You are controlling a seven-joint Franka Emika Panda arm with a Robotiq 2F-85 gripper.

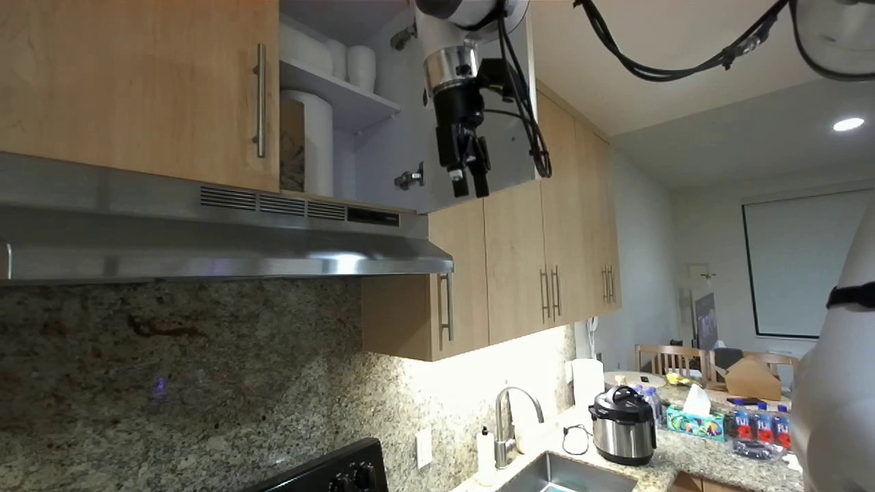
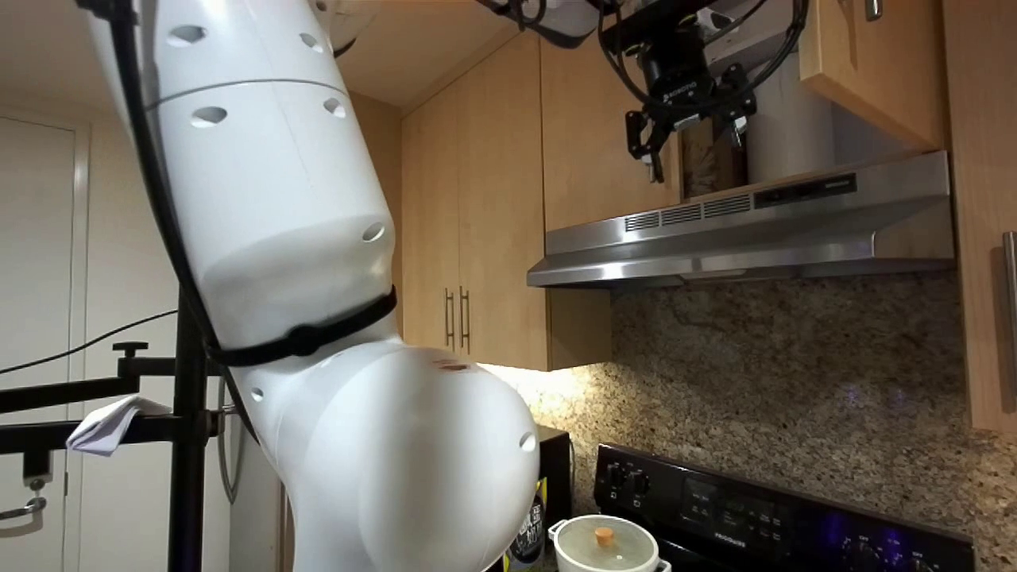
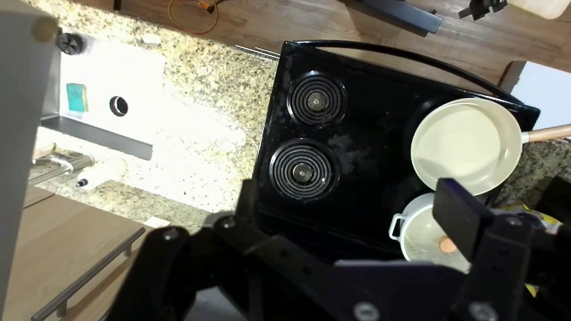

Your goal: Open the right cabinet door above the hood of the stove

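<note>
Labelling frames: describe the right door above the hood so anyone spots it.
Find the stove; the steel hood hangs above it. Over the hood's right half is the right cabinet door, wood-faced outside. Unlike its closed left twin, it stands swung open, showing a pale inner face.

On the granite counter (image 1: 714, 459) there stand a steel pot (image 1: 623, 437), a colourful tissue box (image 1: 694, 421) and, beside it, three bottles (image 1: 763, 425).
</note>
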